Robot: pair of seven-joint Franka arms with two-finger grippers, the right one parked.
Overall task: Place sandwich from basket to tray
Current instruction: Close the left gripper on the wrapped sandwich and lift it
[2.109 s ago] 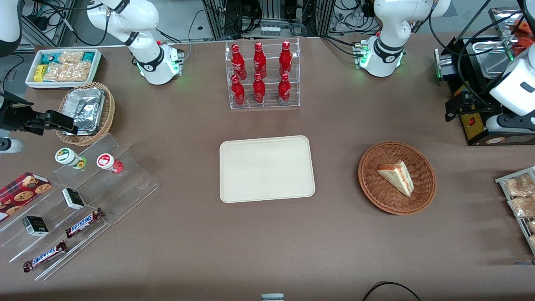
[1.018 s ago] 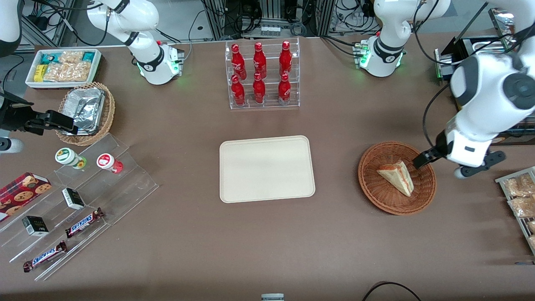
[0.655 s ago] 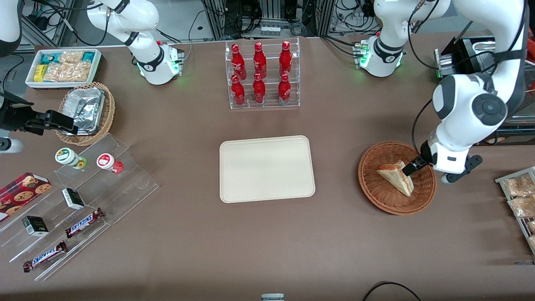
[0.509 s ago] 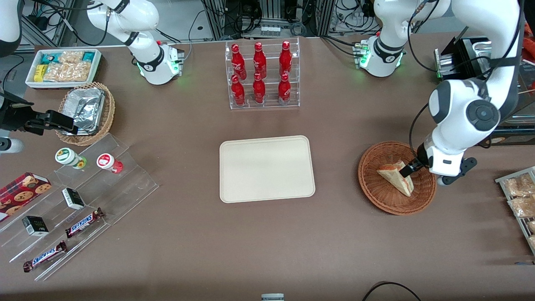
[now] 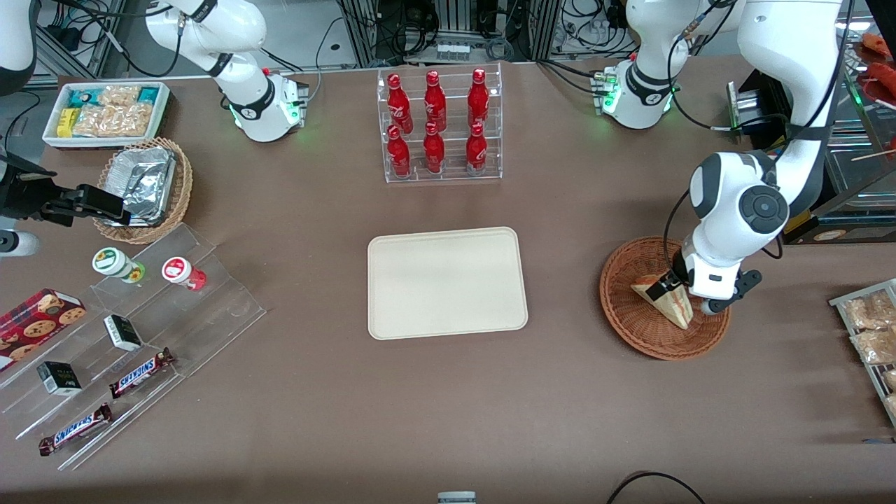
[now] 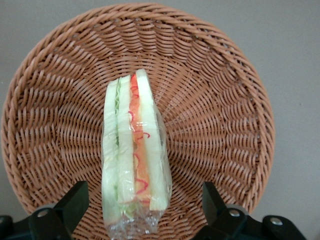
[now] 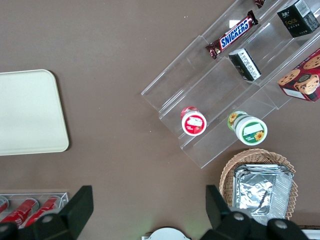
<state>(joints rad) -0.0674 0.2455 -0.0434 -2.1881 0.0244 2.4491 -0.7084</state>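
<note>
Since 2.1 s ago the left arm has swung in from the working arm's end of the worktop and come down over the basket point(image 5: 663, 298). The tool point(image 6: 142, 210) now hangs directly above the sandwich point(image 6: 134, 155), fingers point(image 6: 67, 207) spread wide, one on each bread face, neither touching. Nothing held.

Judgement: approach done, grasp not yet made. Next is a short descent and a close across the bread faces.

Sandwich: lies in the basket's middle, cut edge up. Triangular wedge, soft white bread, layers of green, red and orange filling, in thin clear film that crinkles at the end nearest the tool. Film looks slippery and bread compressible, so a firm squeeze may deform it.

Basket: round, shallow, reddish-brown wicker, ribbed weave radiating from centre.

Tray point(image 5: 447, 282): flat cream rectangle, rounded corners, low rim, smooth; at 9 o'clock from the basket in front view, well apart, bare.
</note>
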